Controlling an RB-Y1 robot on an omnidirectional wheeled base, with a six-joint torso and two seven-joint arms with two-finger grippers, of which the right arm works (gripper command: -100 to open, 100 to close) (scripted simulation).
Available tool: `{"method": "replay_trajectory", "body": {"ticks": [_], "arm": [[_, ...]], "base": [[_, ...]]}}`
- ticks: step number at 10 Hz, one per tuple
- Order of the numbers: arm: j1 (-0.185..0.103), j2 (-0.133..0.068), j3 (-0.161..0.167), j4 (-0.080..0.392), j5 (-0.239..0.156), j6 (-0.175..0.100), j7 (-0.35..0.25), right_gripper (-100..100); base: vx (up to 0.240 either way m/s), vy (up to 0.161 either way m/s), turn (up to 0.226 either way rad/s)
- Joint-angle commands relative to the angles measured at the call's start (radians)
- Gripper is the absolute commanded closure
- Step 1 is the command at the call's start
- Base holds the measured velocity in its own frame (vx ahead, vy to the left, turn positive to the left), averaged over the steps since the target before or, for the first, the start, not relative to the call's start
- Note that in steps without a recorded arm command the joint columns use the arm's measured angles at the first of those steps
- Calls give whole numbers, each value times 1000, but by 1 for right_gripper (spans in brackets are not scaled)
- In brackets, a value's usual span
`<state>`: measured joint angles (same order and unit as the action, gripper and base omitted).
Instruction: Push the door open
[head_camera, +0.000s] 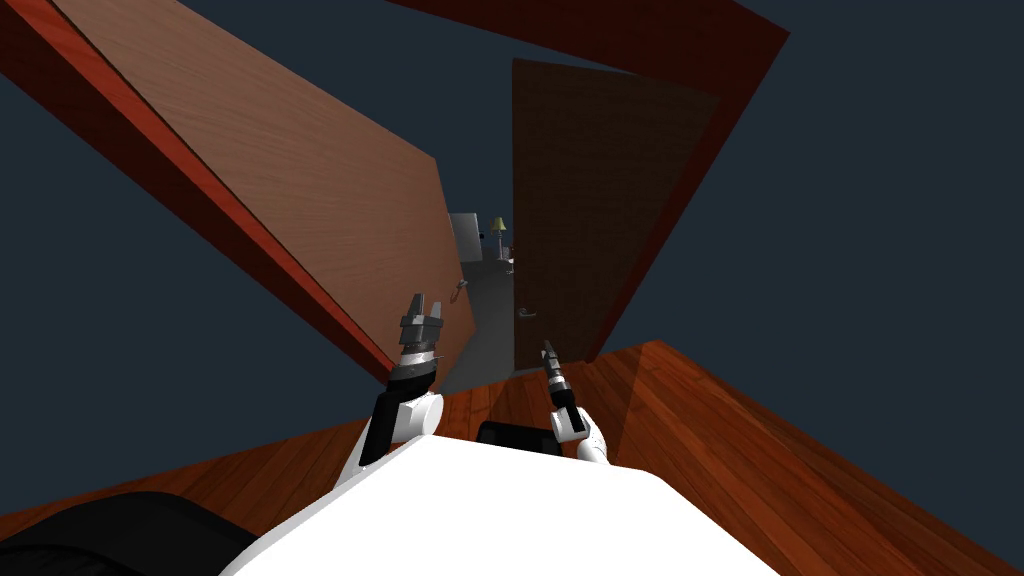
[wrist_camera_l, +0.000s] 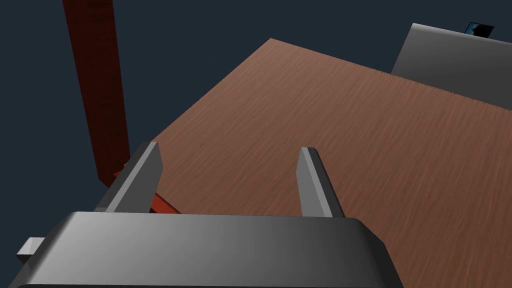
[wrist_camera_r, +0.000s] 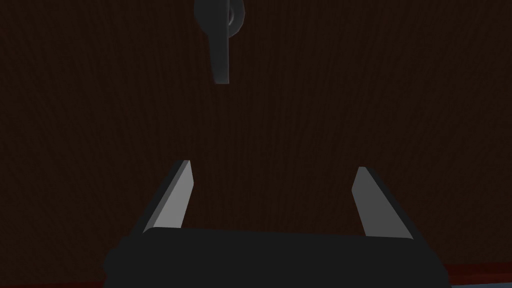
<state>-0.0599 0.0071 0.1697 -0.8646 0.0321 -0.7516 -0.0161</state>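
Observation:
Two door leaves stand ahead with a gap between them. The left leaf (head_camera: 300, 170) is light brown wood with a small lever handle (head_camera: 460, 292) at its edge. The right leaf (head_camera: 590, 200) is dark brown with a grey lever handle (head_camera: 526, 314). My left gripper (head_camera: 422, 305) is open beside the left leaf's lower face; its fingers (wrist_camera_l: 145, 175) point at the brown panel (wrist_camera_l: 325, 130). My right gripper (head_camera: 548, 350) is open just short of the dark leaf (wrist_camera_r: 350, 100), below its handle (wrist_camera_r: 220, 45). Neither holds anything.
A red-brown door frame (head_camera: 690, 40) borders the leaves, also beside the left gripper (wrist_camera_l: 95, 90). Through the gap a grey floor (head_camera: 490, 320), a grey cabinet (head_camera: 465, 235) and a lamp (head_camera: 497, 226) show. Reddish wood floor (head_camera: 720, 420) lies under me, empty dark blue background to both sides.

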Motion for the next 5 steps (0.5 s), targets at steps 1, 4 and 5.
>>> {"method": "replay_trajectory", "body": {"ticks": [1, 4, 5], "arm": [[-15, 6, 6, 40, 2, -5, 1, -100], [-31, 14, 13, 87, 4, -12, 2, -100], [-39, 19, 17, 110, 5, -15, 3, -100]], "base": [[57, -38, 51], [82, -47, 35], [39, -36, 26]]}}
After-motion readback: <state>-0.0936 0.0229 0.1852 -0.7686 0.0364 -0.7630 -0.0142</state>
